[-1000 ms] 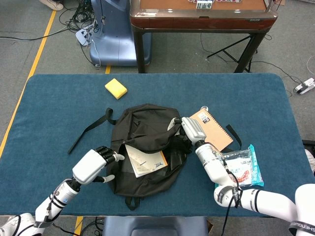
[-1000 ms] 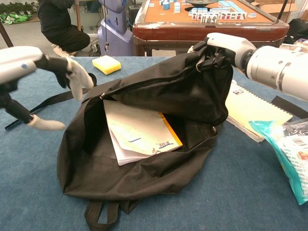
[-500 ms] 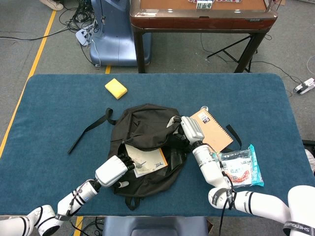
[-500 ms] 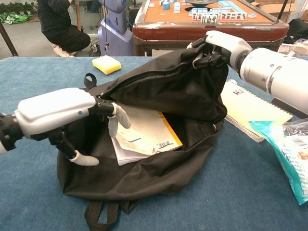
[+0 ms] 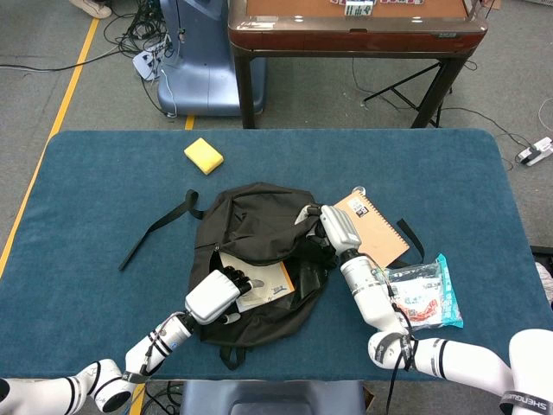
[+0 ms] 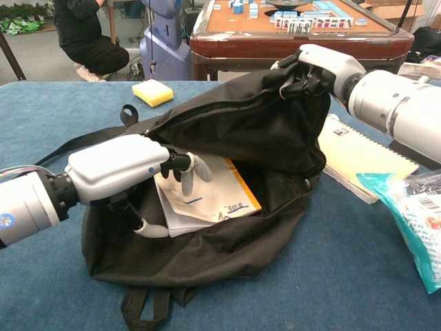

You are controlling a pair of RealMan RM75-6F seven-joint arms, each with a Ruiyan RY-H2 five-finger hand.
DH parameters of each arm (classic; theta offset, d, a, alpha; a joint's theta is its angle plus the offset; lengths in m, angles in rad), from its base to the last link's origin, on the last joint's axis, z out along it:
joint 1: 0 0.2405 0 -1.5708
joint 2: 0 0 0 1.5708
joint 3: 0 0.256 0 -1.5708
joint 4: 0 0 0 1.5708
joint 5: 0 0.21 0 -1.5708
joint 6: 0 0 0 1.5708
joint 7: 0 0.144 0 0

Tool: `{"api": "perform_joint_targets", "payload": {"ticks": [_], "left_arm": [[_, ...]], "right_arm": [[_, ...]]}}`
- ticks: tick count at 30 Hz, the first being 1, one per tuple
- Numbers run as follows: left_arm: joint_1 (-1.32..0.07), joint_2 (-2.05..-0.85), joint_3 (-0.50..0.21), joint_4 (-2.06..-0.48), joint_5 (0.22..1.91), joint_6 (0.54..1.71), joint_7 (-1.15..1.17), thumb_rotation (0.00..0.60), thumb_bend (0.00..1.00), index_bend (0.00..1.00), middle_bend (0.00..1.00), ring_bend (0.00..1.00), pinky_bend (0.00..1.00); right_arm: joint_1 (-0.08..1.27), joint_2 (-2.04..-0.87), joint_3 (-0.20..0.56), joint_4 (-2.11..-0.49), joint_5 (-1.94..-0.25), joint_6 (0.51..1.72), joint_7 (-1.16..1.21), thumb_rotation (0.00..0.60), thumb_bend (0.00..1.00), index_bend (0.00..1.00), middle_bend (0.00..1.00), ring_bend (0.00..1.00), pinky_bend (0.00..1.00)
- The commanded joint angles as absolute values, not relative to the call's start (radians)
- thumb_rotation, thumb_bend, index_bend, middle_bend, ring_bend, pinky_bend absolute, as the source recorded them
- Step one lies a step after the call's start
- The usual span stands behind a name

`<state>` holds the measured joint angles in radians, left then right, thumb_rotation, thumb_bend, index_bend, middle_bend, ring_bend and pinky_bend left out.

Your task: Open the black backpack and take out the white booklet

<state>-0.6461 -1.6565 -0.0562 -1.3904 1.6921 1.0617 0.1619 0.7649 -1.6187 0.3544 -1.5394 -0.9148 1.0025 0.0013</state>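
A: Fingers? 
B: Left hand (image 6: pixel 120 169) fingers (image 6: pixel 196 167) spread, tips on white booklet (image 6: pixel 207 193) inside the open black backpack (image 6: pixel 262 131); right hand (image 6: pixel 324 65) grips the flap, holding it up.
A: Around them?
B: Blue tabletop (image 5: pixel 104 181); yellow sponge (image 5: pixel 203 156) well behind; mahjong table (image 5: pixel 354 26) beyond, grey floor.

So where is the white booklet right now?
The white booklet lies inside the open black backpack, centre-left in the chest view, with the left hand over its near edge.
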Motion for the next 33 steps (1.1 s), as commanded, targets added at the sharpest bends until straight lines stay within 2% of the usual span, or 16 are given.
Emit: {"api": "perform_joint_targets", "payload": {"ticks": [1,7,21,33], "left_arm": [[-0.652,-1.671,-0.063,-1.403,1.672,1.056,0.195,0.600,0.16,0.26,0.38,0.31,0.34],[-0.666,-1.712,-0.082,-1.416,1.620,1.032,0.278,0.600,0.16,0.22,0.34,0.28,0.34],[-0.705,-1.805,-0.108,-1.370,1.525,0.984,0.421,0.600,0.16,0.22,0.34,0.27,0.34],[-0.701,-1.796,-0.138,-1.323,1.424,0.990,0.506,0.600,0.16,0.22,0.34,0.27,0.34]], "right_arm": [[0.761,-1.615,0.354,-1.542,-0.916,0.999,0.006,0.600,0.89,0.58,0.37,0.31,0.34],[0.754,-1.612,0.352,-1.545,-0.922,0.993,0.011,0.600,0.89,0.58,0.37,0.31,0.34],[0.719,-1.593,0.321,-1.591,-0.970,1.014,0.017,0.600,0.89,0.58,0.36,0.31,0.34],[0.709,-1.591,0.311,-1.614,-0.998,1.006,0.025,0.600,0.89,0.57,0.36,0.31,0.34]]}}
